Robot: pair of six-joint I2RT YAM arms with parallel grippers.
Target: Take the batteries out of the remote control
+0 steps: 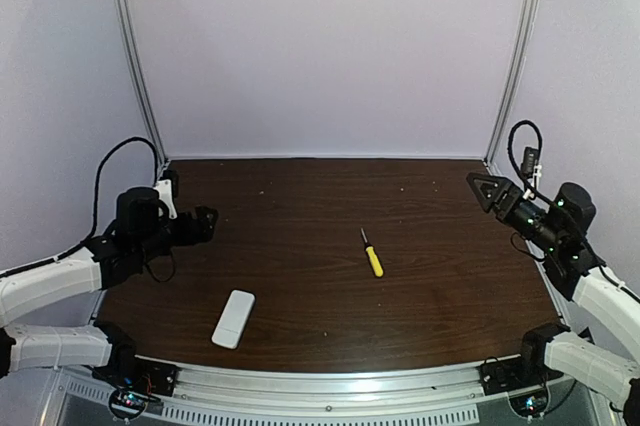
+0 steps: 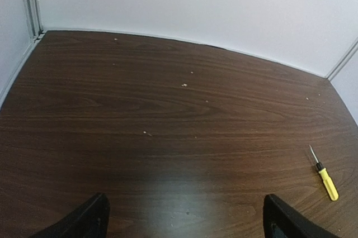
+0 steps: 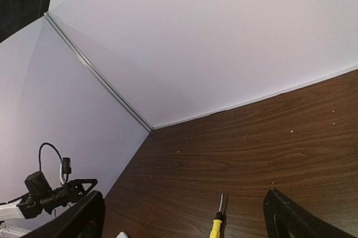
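The white remote control (image 1: 233, 319) lies flat on the dark wooden table (image 1: 300, 206), near the front edge and left of centre, plain face up. A sliver of it shows at the bottom of the right wrist view (image 3: 120, 234). No batteries are in view. My left gripper (image 1: 205, 218) hovers at the table's left edge, behind the remote; its jaws stand wide open and empty in the left wrist view (image 2: 184, 218). My right gripper (image 1: 487, 189) hovers at the far right edge, also open and empty (image 3: 184, 218).
A yellow-handled screwdriver (image 1: 372, 254) lies near the table's centre, right of the remote, and also shows in both wrist views (image 2: 324, 175) (image 3: 217, 225). Pale walls with metal corner posts (image 1: 135, 56) enclose the back and sides.
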